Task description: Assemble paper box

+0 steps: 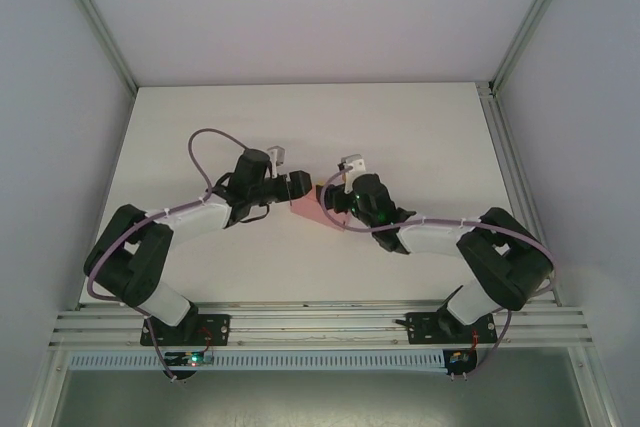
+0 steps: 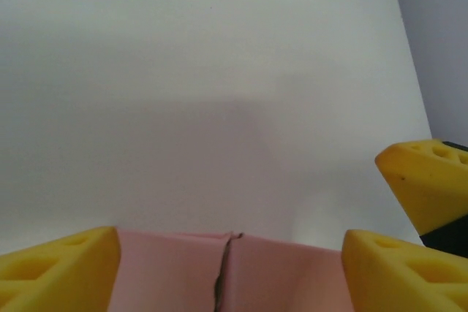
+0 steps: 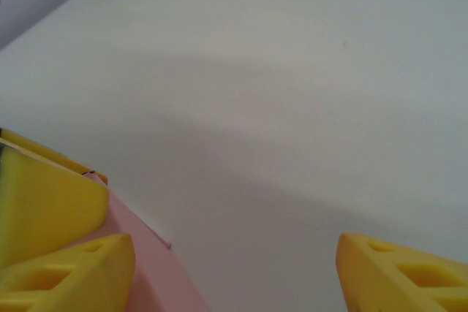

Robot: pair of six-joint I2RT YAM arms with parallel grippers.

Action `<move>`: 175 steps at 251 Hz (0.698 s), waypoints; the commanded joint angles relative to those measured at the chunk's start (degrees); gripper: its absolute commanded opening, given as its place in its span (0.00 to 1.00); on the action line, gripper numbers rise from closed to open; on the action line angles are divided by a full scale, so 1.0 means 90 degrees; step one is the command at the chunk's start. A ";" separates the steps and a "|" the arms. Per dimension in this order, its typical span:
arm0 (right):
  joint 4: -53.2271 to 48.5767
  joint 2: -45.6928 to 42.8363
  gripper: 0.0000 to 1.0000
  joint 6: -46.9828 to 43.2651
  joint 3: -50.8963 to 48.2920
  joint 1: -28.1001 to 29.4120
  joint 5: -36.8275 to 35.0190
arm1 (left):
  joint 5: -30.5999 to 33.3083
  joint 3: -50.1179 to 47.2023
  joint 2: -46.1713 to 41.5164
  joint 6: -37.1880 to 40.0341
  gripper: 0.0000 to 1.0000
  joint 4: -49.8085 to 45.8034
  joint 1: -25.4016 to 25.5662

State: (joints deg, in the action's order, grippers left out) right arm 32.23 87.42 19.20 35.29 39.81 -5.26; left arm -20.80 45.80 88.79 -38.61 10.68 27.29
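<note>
The pink thin-card paper box [image 1: 308, 210] lies about the middle of the white flat surface [image 1: 400, 127], well apart from every edge, squeezed between the two arms' heads. The left pincer [image 1: 298, 185] stands wide open with the card spanning the gap between its yellow foam fingers; whether the pads press the card's sides I cannot tell. The right pincer [image 1: 335, 197] is also spread wide and holds nothing. The main risk, as I judge it, is that with neither pincer clearly clamping, the light card springs back along its creases or slides on the smooth surface when either arm shifts. The two pincers are also crowded together, so a careless closing could pinch foam against foam or crush a panel. The left wrist view gives what the overhead cannot: a dark seam [image 2: 223, 275] where two pink panels [image 2: 278, 275] meet unevenly, between its own fingers [image 2: 398, 272]. A finger of the other arm [image 2: 428, 180] sits just beside them. The right wrist view shows the card [image 3: 157, 283] only along its left finger [image 3: 66, 275], the rest of its gap over bare surface.
</note>
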 commanded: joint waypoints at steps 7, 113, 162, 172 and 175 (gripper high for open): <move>-0.1455 -0.0409 0.79 -0.0294 0.0502 -0.0360 0.1122 | 0.0112 0.0479 -0.0206 0.0479 1.00 -0.1144 0.0053; -0.4269 -0.0042 0.98 -0.4223 0.1964 -0.0527 0.3493 | 0.3165 0.1205 -0.1489 0.0618 1.00 -0.3775 -0.0768; -0.5160 0.0836 0.98 -0.4519 0.2729 -0.0252 0.2290 | 0.3473 0.0458 -0.2163 0.0187 1.00 -0.4141 -0.1631; -0.5316 0.0969 0.98 -0.4616 0.2810 -0.0197 0.2158 | 0.3607 0.0292 -0.2319 0.0129 1.00 -0.4145 -0.1694; -0.5370 0.1007 0.97 -0.4646 0.2830 -0.0179 0.2114 | 0.3639 0.0254 -0.2367 0.0118 1.00 -0.4145 -0.1703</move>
State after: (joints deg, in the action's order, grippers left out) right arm -6.42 92.86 -16.53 58.22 36.95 18.96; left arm 6.44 52.07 71.16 -35.16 -20.99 13.65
